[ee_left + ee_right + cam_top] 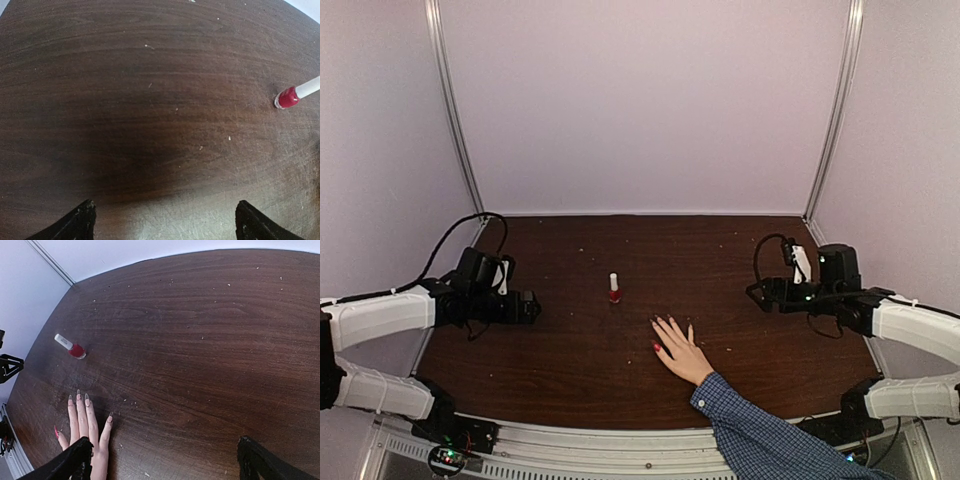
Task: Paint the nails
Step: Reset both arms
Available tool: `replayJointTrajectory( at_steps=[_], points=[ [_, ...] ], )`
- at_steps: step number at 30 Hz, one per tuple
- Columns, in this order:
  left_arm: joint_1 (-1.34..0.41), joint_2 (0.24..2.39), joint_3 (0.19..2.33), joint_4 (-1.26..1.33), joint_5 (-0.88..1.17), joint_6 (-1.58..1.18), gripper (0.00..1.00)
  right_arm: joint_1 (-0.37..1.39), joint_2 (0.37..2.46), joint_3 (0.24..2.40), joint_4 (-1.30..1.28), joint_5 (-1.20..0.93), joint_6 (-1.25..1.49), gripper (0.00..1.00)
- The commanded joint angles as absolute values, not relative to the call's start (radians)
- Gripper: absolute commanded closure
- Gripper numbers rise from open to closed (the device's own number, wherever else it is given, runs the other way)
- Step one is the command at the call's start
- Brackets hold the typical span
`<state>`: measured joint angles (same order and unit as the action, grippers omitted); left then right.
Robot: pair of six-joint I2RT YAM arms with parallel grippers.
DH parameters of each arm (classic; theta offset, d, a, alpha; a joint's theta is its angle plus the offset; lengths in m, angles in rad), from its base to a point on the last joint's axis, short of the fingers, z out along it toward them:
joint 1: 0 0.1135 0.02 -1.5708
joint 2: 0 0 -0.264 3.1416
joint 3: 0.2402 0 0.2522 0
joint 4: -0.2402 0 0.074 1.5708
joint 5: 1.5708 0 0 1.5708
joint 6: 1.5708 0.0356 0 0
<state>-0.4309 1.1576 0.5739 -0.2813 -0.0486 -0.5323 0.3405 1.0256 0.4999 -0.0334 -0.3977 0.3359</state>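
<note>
Right claw (164, 441) spread | nails (78, 396) long, pointed | thumbnail (56, 431) red, others pale

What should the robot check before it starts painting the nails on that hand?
1. Hand lying flat, palm down, on the table: ok.
2. Polish bottle standing upright between the two arms: ok.
3. Bottle opened, brush out: not ok, the white cap is on.
4. Left gripper open and empty: ok.
5. Right gripper open and empty: ok.
6. Nails all red: not ok, only the thumb nail looks red.
</note>
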Motion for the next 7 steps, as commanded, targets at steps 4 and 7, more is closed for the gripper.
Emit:
replayJointTrajectory(
  at_steps=[4,7],
  points=[
    [-0.425,1.204,0.588,-0.165,-0.052,-0.551,0.02,0.334,0.971,0.456,0.049,-0.351,0.342,0.00],
    [-0.425,1.231,0.603,-0.165,-0.054,-0.554,0.02,0.334,0.960,0.457,0.043,-0.345,0.335,0.00]
  ],
)
